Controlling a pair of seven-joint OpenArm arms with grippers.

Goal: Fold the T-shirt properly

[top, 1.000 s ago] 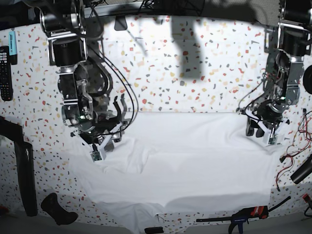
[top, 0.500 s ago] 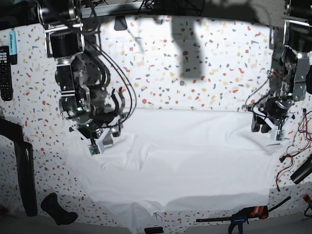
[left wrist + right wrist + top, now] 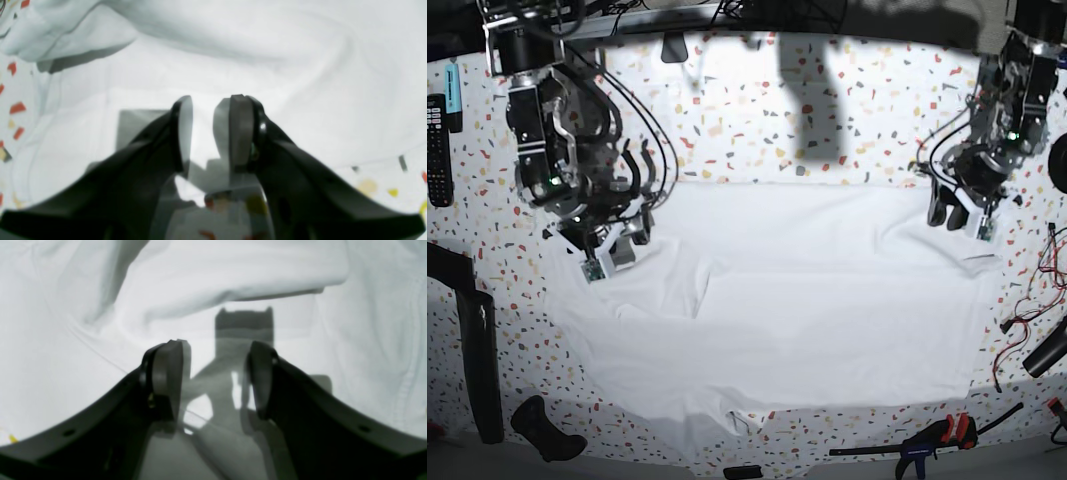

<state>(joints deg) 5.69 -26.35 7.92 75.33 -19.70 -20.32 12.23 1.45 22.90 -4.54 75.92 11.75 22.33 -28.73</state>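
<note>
Shirt laid out, both claws open at its far corners

Shirt [image 3: 827,330] is on the bench [image 3: 727,110], mostly its near half, running down close to the near edge, with a bunched, uneven bit there left of middle. Right claw [image 3: 217,373]: fingertips apart, clear gap, white cloth seen between and beyond them, nothing pinched; it's at the shirt's far left corner. Left claw [image 3: 211,130]: fingertips apart too, narrower gap, nothing pinched, at the far right corner. Can't tell if either claw's tips touch the cloth. Folds and creases show by both claws; the middle looks fairly flat.

Rest, near to far: clamp [image 3: 937,437] by the bench's near edge, right of middle; small black piece [image 3: 545,430] near the near left corner; long black part [image 3: 477,360] along the left edge; red and black wires [image 3: 1027,320] near the right edge; remote [image 3: 439,150] at the left edge, farther back, light-blue item [image 3: 453,95] just beside it.
</note>
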